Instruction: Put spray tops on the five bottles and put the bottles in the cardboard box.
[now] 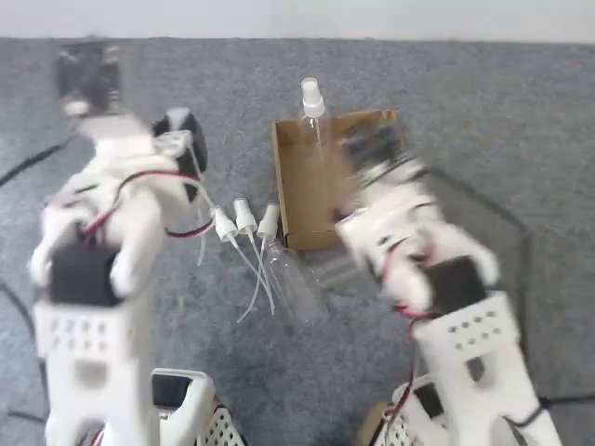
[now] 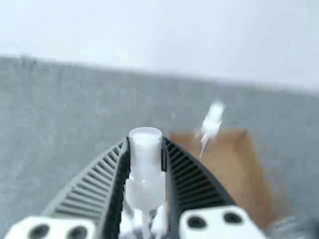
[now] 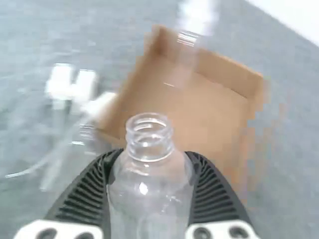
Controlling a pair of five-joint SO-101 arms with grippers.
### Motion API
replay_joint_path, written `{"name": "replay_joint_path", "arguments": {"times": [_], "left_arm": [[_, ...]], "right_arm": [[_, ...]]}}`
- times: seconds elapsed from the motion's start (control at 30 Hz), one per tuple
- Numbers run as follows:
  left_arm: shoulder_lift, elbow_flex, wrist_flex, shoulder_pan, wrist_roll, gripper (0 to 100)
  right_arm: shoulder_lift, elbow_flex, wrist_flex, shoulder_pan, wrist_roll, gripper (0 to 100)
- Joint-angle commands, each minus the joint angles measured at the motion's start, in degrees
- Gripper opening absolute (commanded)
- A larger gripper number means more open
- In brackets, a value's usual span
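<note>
Now capping: left claw pinches top, right claw hugs open bottle; next, line up, twist on.

The cardboard box lies open-topped between the arms. Its brown floor is bare toward the front, and a capped bottle stands at its far wall. The right arm hangs over the box's right wall, its jaws filled by an open-necked bottle. In the high view, three loose spray tops with trailing tubes and a lying bottle crowd the bench left of the box. The left arm has its jaws filled by a spray top. Bare bench stretches right of the box.
</note>
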Motion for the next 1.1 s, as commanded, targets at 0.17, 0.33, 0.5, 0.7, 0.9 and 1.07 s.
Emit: {"name": "replay_joint_path", "arguments": {"times": [0.17, 0.33, 0.5, 0.7, 0.9, 1.07], "left_arm": [[-18.0, 3.9, -11.8, -0.1, 11.3, 1], [-19.3, 13.0, -19.0, 0.0, 16.1, 1], [-19.4, 16.0, -20.1, 0.4, 17.9, 1], [-19.5, 15.2, -18.4, 0.4, 17.8, 1], [-19.5, 10.6, -12.3, 0.4, 17.8, 1], [-19.5, 9.4, -10.4, 0.5, 17.9, 1]], "right_arm": [[-2.1, 11.5, -17.1, -16.1, -2.7, 0.6], [-2.2, 12.2, -17.2, -19.1, -2.8, 0.6], [-1.5, 12.2, -17.2, -18.9, -2.8, 0.6], [-1.5, 12.2, -16.8, -18.9, -2.8, 0.6], [-1.5, 12.3, -16.7, -18.9, -2.8, 0.6], [-1.5, 12.3, -16.7, -18.9, -2.8, 0.6]]}}
